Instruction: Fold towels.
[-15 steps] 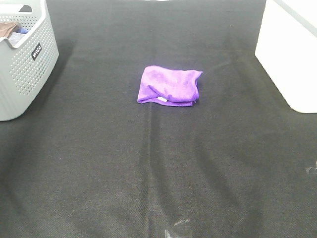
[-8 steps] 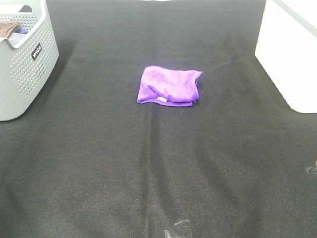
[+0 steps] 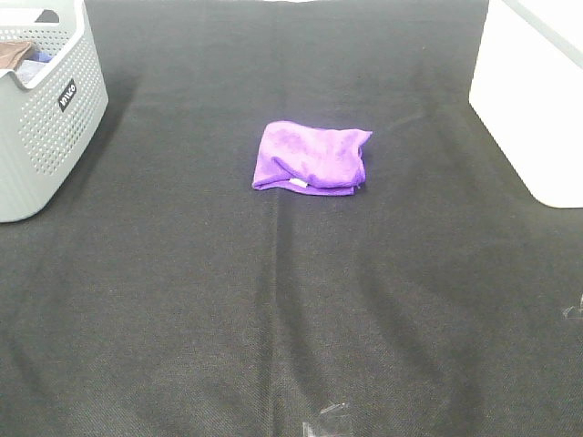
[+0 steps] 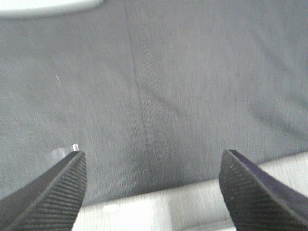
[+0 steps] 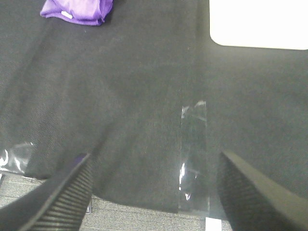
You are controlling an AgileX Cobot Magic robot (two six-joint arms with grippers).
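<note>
The purple towel (image 3: 311, 157) lies folded into a small bundle on the black table cloth (image 3: 273, 291), a little behind the middle, with its white tag at the near edge. It also shows in the right wrist view (image 5: 79, 9), far ahead of the fingers. My left gripper (image 4: 153, 185) is open and empty over bare cloth near the table's edge. My right gripper (image 5: 155, 185) is open and empty above the cloth's front edge. Neither arm shows in the exterior high view.
A grey perforated basket (image 3: 41, 118) with brown and blue cloth bits stands at the back left. A white box (image 3: 533, 91) stands at the back right. Clear tape strips (image 5: 193, 154) hold the cloth's front edge.
</note>
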